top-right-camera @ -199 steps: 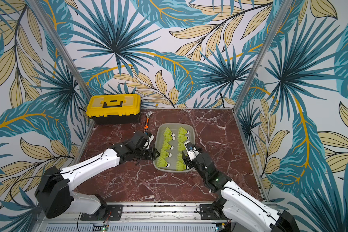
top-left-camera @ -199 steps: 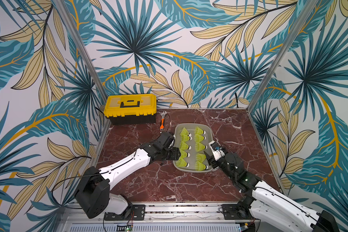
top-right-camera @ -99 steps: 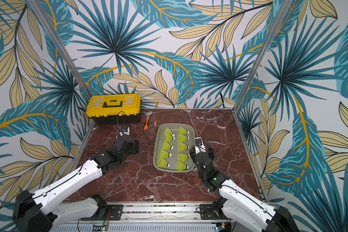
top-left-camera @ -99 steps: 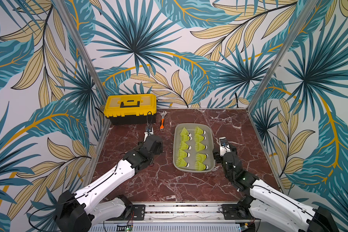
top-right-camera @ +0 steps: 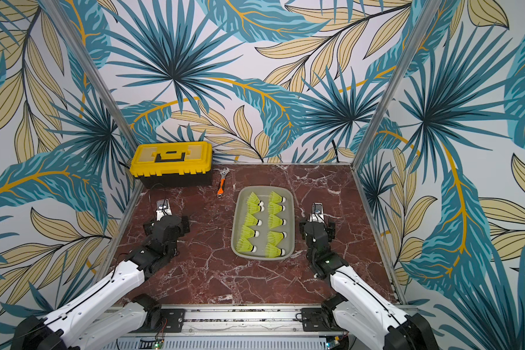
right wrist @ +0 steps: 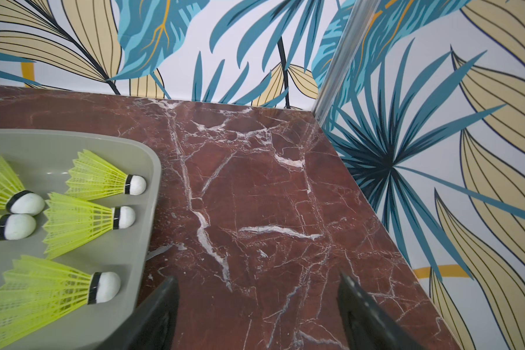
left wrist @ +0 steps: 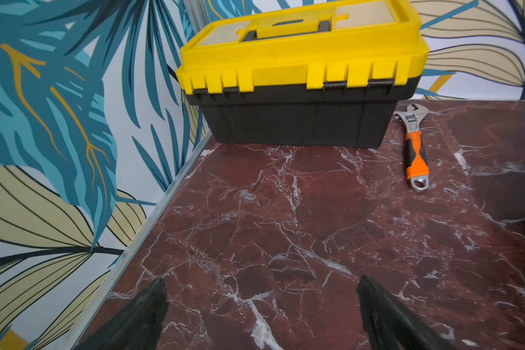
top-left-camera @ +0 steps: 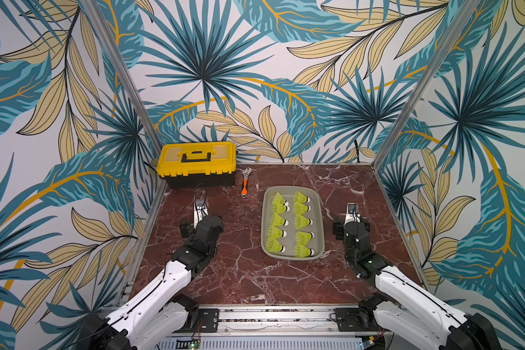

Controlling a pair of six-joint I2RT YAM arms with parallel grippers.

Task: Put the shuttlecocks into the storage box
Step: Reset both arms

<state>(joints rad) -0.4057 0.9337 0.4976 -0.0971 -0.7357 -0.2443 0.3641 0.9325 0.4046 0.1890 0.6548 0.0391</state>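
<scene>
Shuttlecocks (top-left-camera: 300, 222) in storage box (top-left-camera: 289, 191) | left gripper (left wrist: 261, 280) spread | right gripper (right wrist: 258, 276) spread

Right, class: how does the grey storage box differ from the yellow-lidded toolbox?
The storage box is shallow, grey and open-topped; the toolbox is taller, black with a shut yellow lid and handle. The storage box shows shuttlecocks inside; the toolbox's contents are hidden. Both rest on the marble table.
</scene>
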